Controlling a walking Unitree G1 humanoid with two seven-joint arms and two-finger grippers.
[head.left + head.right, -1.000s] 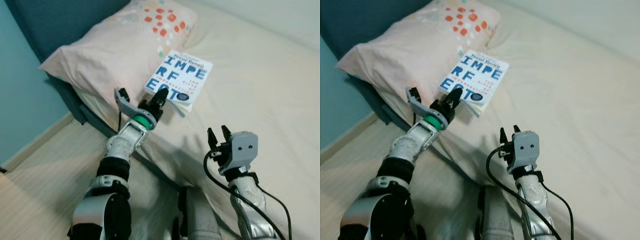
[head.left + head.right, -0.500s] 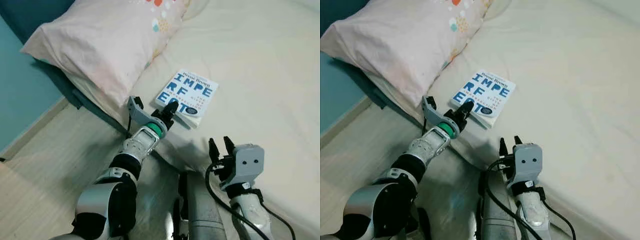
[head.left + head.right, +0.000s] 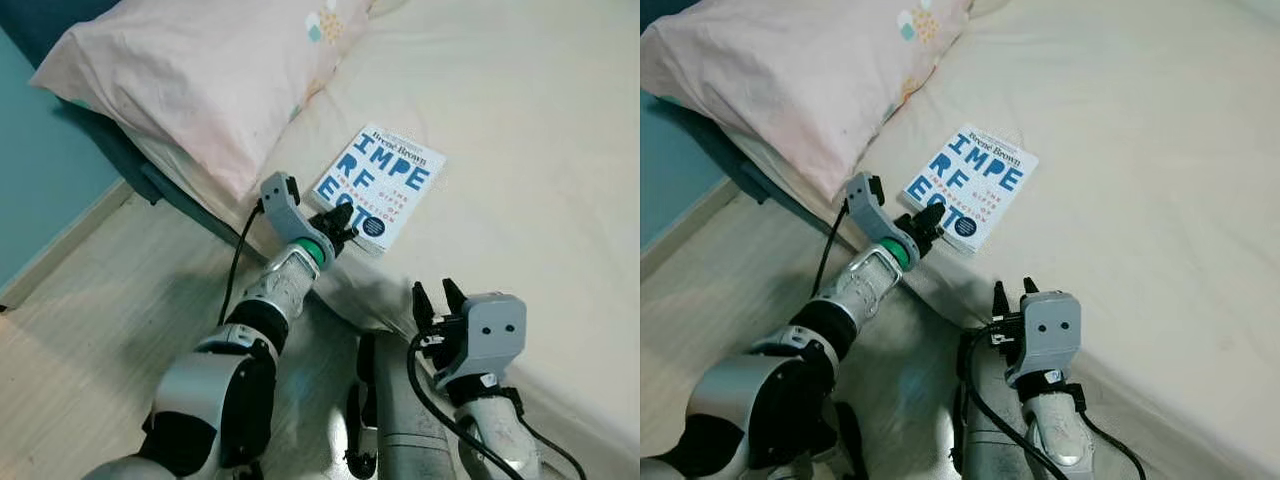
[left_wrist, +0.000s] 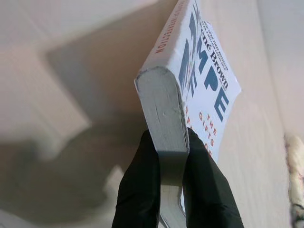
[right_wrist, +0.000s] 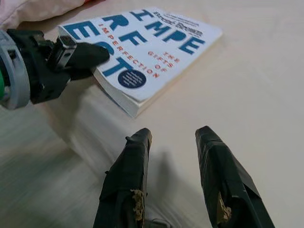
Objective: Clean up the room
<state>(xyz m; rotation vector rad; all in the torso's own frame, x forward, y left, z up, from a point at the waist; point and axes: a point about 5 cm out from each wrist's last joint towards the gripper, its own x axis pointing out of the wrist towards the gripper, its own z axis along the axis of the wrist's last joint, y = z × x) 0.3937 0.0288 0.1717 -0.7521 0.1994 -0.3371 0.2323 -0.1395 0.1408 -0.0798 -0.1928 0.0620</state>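
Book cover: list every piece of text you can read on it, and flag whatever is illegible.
On the book, gripped by the left end effector:
"Brené Brown"
"IMPE / RF / ECT", part hidden by the fingers
"THE GIFTS OF IMPERFECTION"
Dark round badge: too small to read.
Spine lettering: too blurred.

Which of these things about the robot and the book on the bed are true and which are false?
1. The left gripper is shut on the book. True.
2. The book lies on top of the pillow. False: it lies on the bed sheet, beside the pillow.
3. The right gripper is holding the book too. False: its fingers are open and touch nothing, short of the book.
4. The book cover has big blue letters. True.
5. The left gripper grips the book by the middle of its cover. False: its fingers pinch the book midway along its near edge, one on each side.
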